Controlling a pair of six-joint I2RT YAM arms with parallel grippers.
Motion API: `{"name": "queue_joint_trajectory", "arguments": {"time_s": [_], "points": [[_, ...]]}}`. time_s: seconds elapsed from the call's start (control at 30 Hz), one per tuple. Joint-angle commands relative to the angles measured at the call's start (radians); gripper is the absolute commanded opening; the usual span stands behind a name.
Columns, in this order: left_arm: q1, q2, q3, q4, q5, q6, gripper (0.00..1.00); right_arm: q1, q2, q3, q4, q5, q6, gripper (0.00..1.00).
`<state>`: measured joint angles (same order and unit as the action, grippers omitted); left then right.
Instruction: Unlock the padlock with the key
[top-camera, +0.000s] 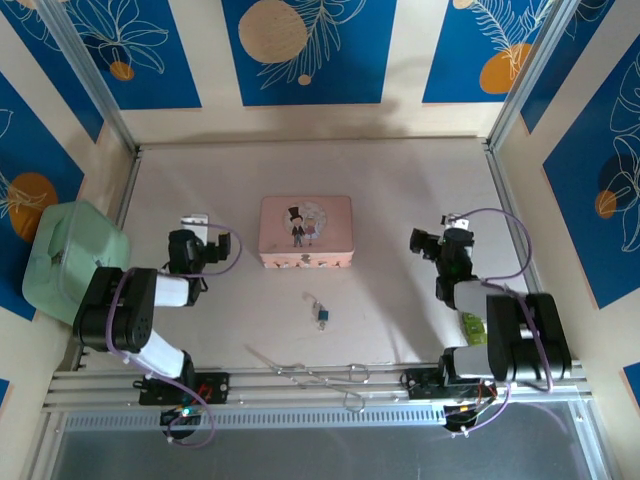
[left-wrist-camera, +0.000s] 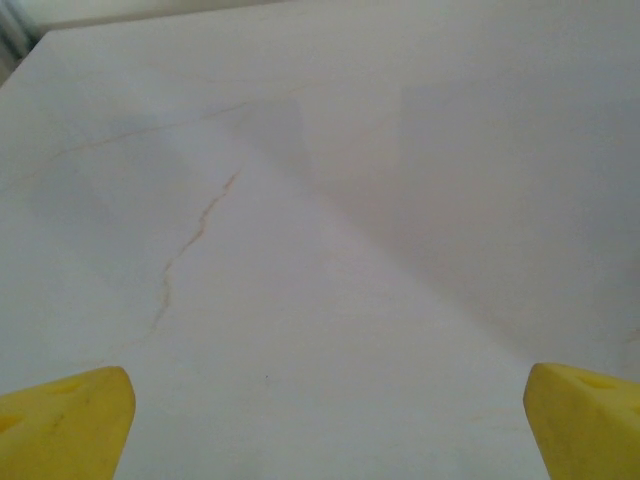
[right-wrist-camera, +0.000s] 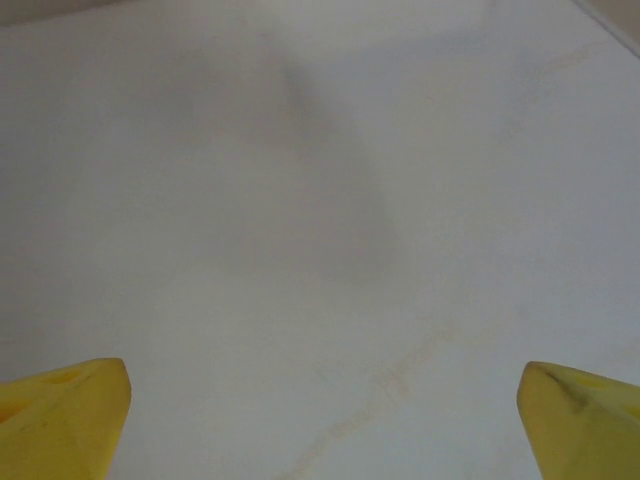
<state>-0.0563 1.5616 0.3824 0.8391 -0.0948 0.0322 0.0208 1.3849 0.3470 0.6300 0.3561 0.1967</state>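
i've got the tiny blue padlock (top-camera: 322, 316) lying on the table (top-camera: 400, 190) just below centre frame in the top view, a little under the pink tin box (top-camera: 306, 231) and apart from it. left gripper (left-wrist-camera: 328, 395) on its wrist cam: yellow fingertips (left-wrist-camera: 70, 420) spread wide over bare tabletop, holding nothing. right gripper (right-wrist-camera: 325, 395), same story, jaws wide and empty. thin silver wire pieces (top-camera: 320, 375) sit low in frame, between the two arm bases.

Sitting with both arms folded back, elbows raised; pointing left gripper (left-wrist-camera: 328, 425) and right gripper (right-wrist-camera: 322, 420) nearer level than straight down, yellow fingertips (left-wrist-camera: 65, 420) standing wide apart.
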Motion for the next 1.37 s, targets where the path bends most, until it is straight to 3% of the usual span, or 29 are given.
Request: {"name": "queue_joint_trajectory", "arguments": {"time_s": [0.0,0.07,0.13,0.27,1.33], "points": [[0.004,0.001,-0.004,0.088,0.086,0.003,0.99,-0.001,0.174,0.004,0.378,-0.145,-0.069,0.99],[0.004,0.001,-0.005,0.091,0.085,0.005,0.99,-0.003,0.119,0.062,0.159,-0.147,-0.062,0.99],[0.002,0.004,-0.006,0.098,0.078,0.01,0.99,-0.003,0.147,0.041,0.249,-0.162,-0.07,0.99],[-0.039,0.004,-0.02,0.127,0.001,0.037,0.99,-0.002,0.133,0.059,0.189,-0.158,-0.073,0.99],[-0.027,0.003,-0.008,0.102,0.034,0.029,1.0,-0.005,0.136,0.061,0.192,-0.186,-0.08,0.99]]}}
